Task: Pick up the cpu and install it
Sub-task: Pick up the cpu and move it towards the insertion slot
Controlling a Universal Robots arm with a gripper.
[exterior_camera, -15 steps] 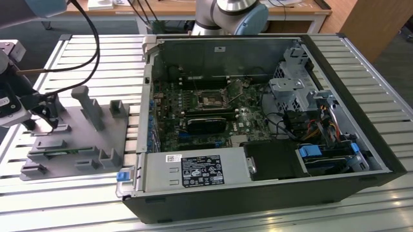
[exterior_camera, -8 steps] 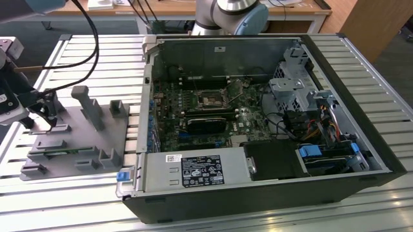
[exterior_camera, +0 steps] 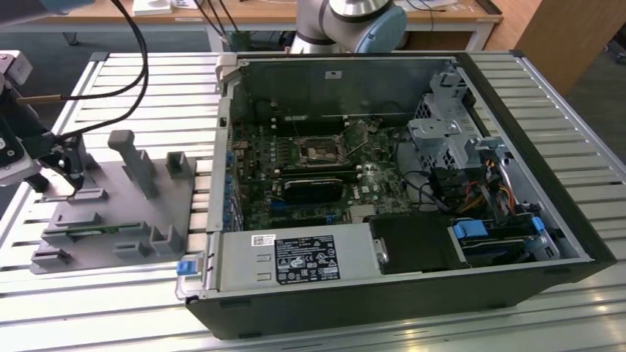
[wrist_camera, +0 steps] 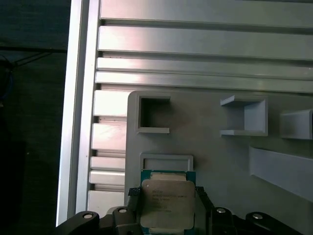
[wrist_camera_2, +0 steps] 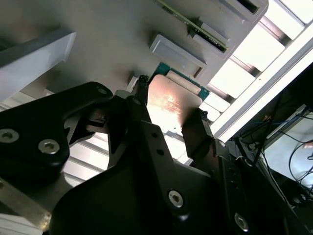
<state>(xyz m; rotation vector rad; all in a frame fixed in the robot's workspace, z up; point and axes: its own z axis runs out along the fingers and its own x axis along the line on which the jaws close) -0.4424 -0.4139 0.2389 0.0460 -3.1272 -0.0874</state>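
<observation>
The cpu, a small square chip with a silvery top and a thin green-tan rim, is held up in my gripper above the edge of the grey tray. In both wrist views my gripper has a black finger pressed against each of two opposite edges of the chip. The chip's metal top glints between those fingers. In the exterior view the gripper is low over the tray at the exterior view's left. The open computer case holds the motherboard socket, well away towards the exterior view's right.
The tray carries upright grey posts and slots, one holding a thin green memory stick. The black case lies open on the slatted aluminium table, with cables, a drive cage and a power supply inside. Black cables hang over the table.
</observation>
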